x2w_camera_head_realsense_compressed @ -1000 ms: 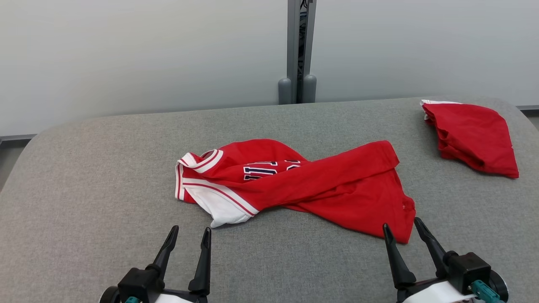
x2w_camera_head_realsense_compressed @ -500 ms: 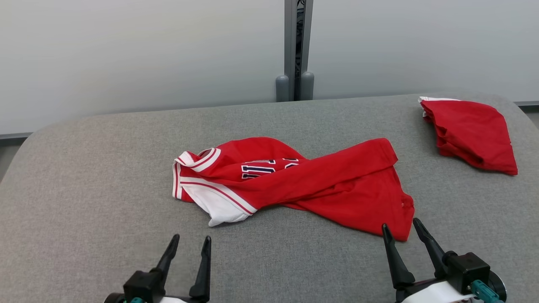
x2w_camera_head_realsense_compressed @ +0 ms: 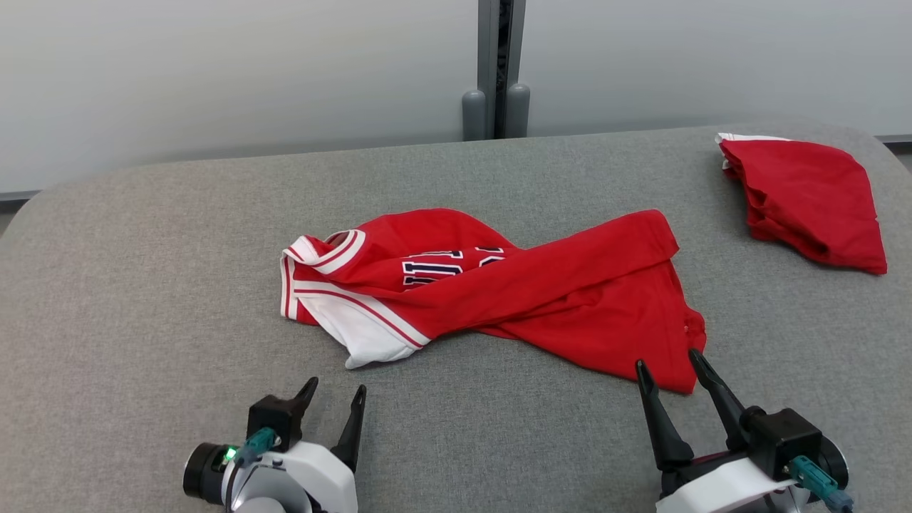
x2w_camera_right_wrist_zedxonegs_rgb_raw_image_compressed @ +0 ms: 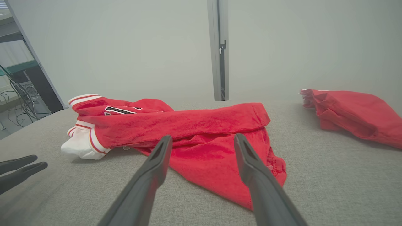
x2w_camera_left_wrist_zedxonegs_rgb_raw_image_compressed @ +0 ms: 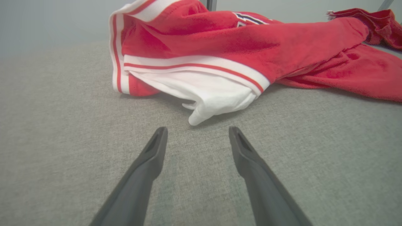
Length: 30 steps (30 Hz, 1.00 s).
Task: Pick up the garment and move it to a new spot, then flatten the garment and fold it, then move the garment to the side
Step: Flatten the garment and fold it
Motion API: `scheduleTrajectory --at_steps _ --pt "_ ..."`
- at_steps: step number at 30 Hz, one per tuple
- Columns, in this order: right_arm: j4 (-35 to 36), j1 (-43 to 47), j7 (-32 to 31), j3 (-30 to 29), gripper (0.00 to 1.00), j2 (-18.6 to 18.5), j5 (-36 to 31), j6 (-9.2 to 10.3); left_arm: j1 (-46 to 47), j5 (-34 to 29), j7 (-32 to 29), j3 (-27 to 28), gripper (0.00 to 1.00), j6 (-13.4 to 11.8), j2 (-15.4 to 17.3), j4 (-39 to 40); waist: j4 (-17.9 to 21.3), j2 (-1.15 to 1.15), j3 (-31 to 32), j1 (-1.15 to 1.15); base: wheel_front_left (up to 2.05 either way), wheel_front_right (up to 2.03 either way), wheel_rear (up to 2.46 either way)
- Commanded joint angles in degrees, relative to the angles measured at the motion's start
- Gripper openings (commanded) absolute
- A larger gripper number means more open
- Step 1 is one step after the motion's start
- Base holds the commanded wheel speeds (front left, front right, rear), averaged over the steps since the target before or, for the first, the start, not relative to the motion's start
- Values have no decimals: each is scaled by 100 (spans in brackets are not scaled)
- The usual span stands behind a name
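Close the spread, empty left gripper (x2w_camera_head_realsense_compressed: pixel 338 386) on the white sleeve tip (x2w_camera_head_realsense_compressed: pixel 370 348) and the spread, empty right gripper (x2w_camera_head_realsense_compressed: pixel 666 358) on the red hem corner (x2w_camera_head_realsense_compressed: pixel 677 374) of the garment (x2w_camera_head_realsense_compressed: pixel 541 299) crumpled at the centre of the table (x2w_camera_head_realsense_compressed: pixel 142 285)

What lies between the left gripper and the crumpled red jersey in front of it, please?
Only bare grey table top separates the open left gripper from the white end of the red jersey; the left wrist view shows it best.

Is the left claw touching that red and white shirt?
Apart. The left wrist view shows grey table between the open left gripper and the white sleeve tip of the shirt.
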State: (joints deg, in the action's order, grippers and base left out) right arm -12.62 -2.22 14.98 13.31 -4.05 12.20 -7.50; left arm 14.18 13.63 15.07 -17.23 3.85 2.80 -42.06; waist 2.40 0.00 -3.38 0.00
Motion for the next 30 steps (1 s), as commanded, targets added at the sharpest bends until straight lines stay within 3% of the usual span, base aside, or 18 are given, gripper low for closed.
scheduleTrajectory --at_steps 1,8,11,15,19,20,21,30 --pt "25 -114 30 -17 100 -47 33 1 227 -24 9 -17 100 29 23 -140 23 0 -70 0 0 0 0" --pt "35 -226 30 38 100 -84 40 1 804 -58 9 -147 100 63 23 -911 116 0 -253 0 0 0 0" --pt "48 -251 30 28 100 -111 36 1 950 -48 9 -221 87 74 22 -1094 145 0 -321 0 0 0 0" --pt "60 -290 30 23 100 -119 14 1 1080 -61 9 -285 80 72 24 -1213 164 0 -381 0 0 0 0" --pt "39 -339 30 55 100 -144 20 1 1192 -111 9 -324 65 50 24 -1246 181 0 -439 0 0 0 0" --pt "37 -334 30 61 100 -150 26 1 1194 -129 9 -347 47 57 21 -1232 183 0 -448 0 0 0 0" --pt "37 -332 30 65 100 -157 31 1 1212 -145 9 -348 0 64 22 -1180 184 0 -456 0 0 0 0" --pt "-372 -581 31 22 100 -152 177 0 886 -252 9 -182 0 118 96 -440 128 0 -527 0 0 0 0"
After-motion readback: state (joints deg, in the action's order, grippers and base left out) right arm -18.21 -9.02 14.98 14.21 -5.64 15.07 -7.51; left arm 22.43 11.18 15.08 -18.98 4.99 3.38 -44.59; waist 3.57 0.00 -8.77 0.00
